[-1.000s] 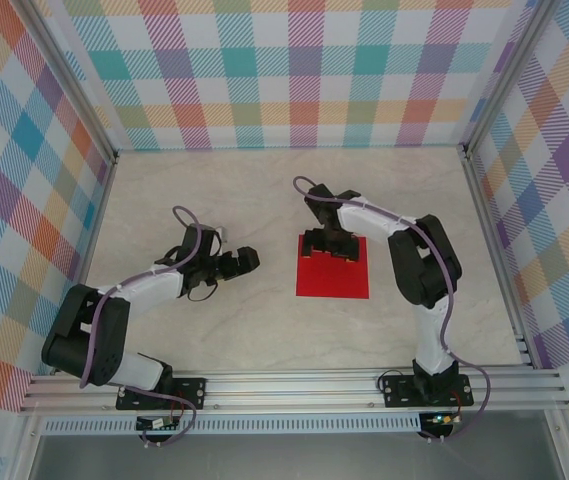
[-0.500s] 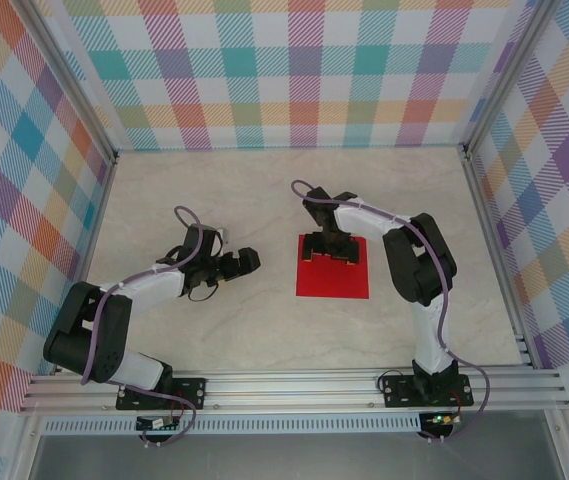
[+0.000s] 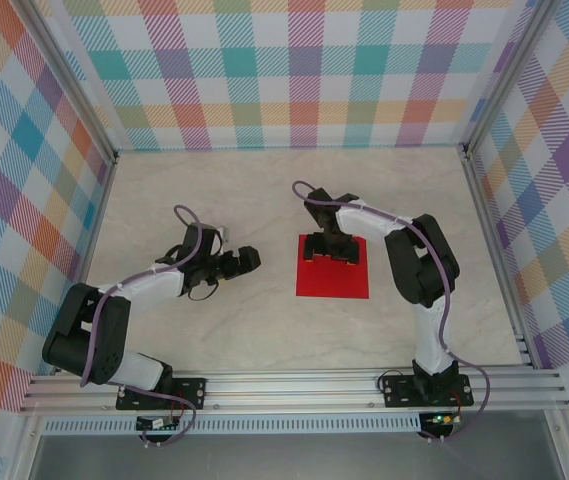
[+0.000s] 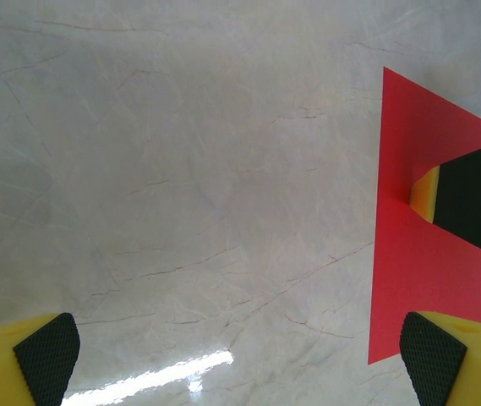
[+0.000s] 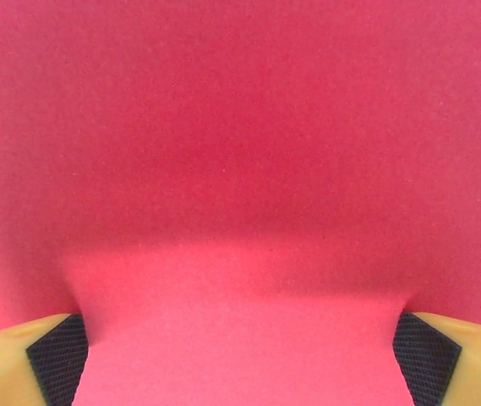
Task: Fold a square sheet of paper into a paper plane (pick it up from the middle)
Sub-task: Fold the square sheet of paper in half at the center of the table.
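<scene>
The square sheet of paper point(image 3: 334, 278) is bright red and lies flat on the marble table, right of centre. My right gripper point(image 3: 327, 250) points straight down onto the sheet's far half, open, with both pads point(image 5: 54, 359) resting on the red paper point(image 5: 240, 169). The paper bulges slightly between them. My left gripper point(image 3: 249, 260) hovers open over bare table to the left of the sheet, nothing between its fingers. In the left wrist view the paper point(image 4: 426, 279) sits at the right edge, with one finger of the right gripper pressing on it. No paper plane is in view.
Checked walls and an aluminium frame enclose the table point(image 3: 214, 330). The arm bases are bolted to the rail at the near edge point(image 3: 294, 385). Bare marble surface lies around the sheet on all sides.
The right gripper has settled slightly onto the sheet and its jaws have begun to narrow a little. The left arm has barely moved.
</scene>
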`<move>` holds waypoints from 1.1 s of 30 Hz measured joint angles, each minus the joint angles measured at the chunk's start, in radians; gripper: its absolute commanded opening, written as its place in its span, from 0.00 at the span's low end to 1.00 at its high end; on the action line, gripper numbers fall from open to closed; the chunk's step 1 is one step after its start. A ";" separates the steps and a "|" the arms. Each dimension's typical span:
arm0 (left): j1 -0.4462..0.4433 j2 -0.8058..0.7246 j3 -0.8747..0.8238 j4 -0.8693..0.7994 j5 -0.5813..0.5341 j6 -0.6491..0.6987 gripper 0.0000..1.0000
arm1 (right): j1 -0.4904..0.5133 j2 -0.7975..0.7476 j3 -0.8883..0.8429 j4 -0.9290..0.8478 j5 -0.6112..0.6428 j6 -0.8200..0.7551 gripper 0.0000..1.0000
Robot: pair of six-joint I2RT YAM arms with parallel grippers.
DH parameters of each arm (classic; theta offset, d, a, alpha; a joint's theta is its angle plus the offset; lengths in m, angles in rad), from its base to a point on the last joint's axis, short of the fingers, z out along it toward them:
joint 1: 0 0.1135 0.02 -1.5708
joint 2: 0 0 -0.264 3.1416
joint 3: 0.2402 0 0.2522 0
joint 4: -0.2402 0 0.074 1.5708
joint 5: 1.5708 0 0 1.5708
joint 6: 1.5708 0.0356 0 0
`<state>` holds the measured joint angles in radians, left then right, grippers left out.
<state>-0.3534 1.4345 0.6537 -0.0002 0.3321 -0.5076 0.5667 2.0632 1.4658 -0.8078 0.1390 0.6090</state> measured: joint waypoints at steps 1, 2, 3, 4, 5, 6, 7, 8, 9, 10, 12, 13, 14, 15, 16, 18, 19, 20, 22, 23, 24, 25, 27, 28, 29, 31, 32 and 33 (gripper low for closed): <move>0.000 -0.004 0.000 0.000 0.000 0.000 1.00 | 0.000 -0.002 -0.003 0.003 0.000 -0.002 0.94; 0.000 -0.008 0.000 0.000 0.000 0.000 1.00 | 0.000 -0.005 -0.006 0.003 0.000 -0.003 0.93; 0.000 -0.010 0.000 0.000 0.000 0.000 1.00 | 0.000 -0.005 -0.007 0.005 0.000 -0.004 0.92; 0.000 -0.011 0.000 0.000 0.000 0.000 1.00 | 0.000 -0.006 -0.007 0.005 0.000 -0.006 0.91; 0.000 -0.011 0.000 0.000 0.000 0.000 1.00 | 0.000 -0.006 -0.007 0.003 0.000 -0.007 0.91; 0.000 -0.011 0.000 0.000 0.000 0.000 1.00 | 0.000 -0.007 -0.007 0.002 0.000 -0.011 0.90; 0.000 -0.011 0.000 0.000 0.000 0.000 1.00 | 0.000 -0.007 -0.007 0.002 0.000 -0.012 0.89; 0.000 -0.011 0.000 0.000 0.000 0.000 1.00 | 0.000 -0.007 -0.007 0.002 0.001 -0.015 0.88; 0.000 -0.011 0.000 0.000 0.000 0.000 1.00 | 0.000 -0.007 -0.007 0.001 0.001 -0.018 0.88; 0.000 -0.011 0.000 0.000 0.000 0.000 1.00 | 0.000 -0.007 -0.006 -0.001 0.000 -0.019 0.90; 0.000 -0.011 0.000 0.000 0.001 0.000 1.00 | 0.000 -0.007 -0.004 -0.005 0.000 -0.022 0.92; 0.000 -0.011 0.000 0.000 0.001 0.000 1.00 | 0.000 -0.007 -0.003 -0.005 0.000 -0.023 0.92; -0.001 -0.011 0.000 0.000 0.001 0.000 1.00 | 0.000 -0.008 -0.003 -0.006 0.000 -0.025 0.93; -0.001 -0.011 0.000 0.000 0.003 0.000 1.00 | 0.000 -0.011 -0.003 -0.006 -0.001 -0.026 0.95; -0.001 -0.011 0.000 0.000 0.005 0.000 1.00 | 0.000 -0.012 -0.003 -0.006 -0.001 -0.026 0.97; -0.003 -0.011 0.000 0.000 0.009 0.000 1.00 | 0.000 -0.015 -0.002 -0.019 0.001 -0.029 1.00; -0.005 -0.011 0.000 0.000 0.011 0.000 1.00 | 0.000 -0.019 -0.002 -0.030 0.003 -0.033 1.00; -0.006 -0.011 0.000 0.000 0.014 0.000 1.00 | 0.000 -0.023 -0.002 -0.037 0.004 -0.034 1.00; -0.006 -0.011 0.000 0.000 0.018 0.000 1.00 | 0.000 -0.031 -0.002 -0.044 0.007 -0.038 1.00; -0.006 -0.011 0.000 0.000 0.018 0.001 1.00 | 0.000 -0.032 -0.002 -0.047 0.010 -0.040 1.00; -0.006 -0.011 0.000 0.000 0.019 0.001 1.00 | 0.000 -0.032 -0.002 -0.048 0.011 -0.040 1.00; -0.006 -0.011 0.000 0.000 0.019 0.003 1.00 | 0.002 -0.030 -0.003 -0.048 0.010 -0.041 1.00; -0.006 -0.011 0.000 0.000 0.019 0.003 1.00 | 0.004 -0.027 -0.006 -0.045 0.008 -0.040 1.00; -0.006 -0.011 0.000 0.000 0.019 0.003 1.00 | 0.005 -0.024 -0.011 -0.042 0.006 -0.040 1.00; -0.006 -0.011 0.000 0.000 0.019 0.003 1.00 | 0.005 -0.018 -0.017 -0.036 -0.001 -0.040 1.00; -0.006 -0.011 0.000 0.000 0.019 0.004 1.00 | 0.007 -0.016 -0.019 -0.027 -0.001 -0.040 1.00; -0.006 -0.011 0.000 -0.001 0.019 0.004 1.00 | 0.008 -0.015 -0.019 -0.026 0.000 -0.040 1.00; -0.006 -0.011 0.000 0.000 0.019 0.004 1.00 | 0.009 -0.015 -0.019 -0.025 0.001 -0.040 1.00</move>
<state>-0.3599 1.4235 0.6537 -0.0006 0.3511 -0.5037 0.5755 2.0480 1.4464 -0.8326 0.1398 0.5694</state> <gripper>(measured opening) 0.998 0.999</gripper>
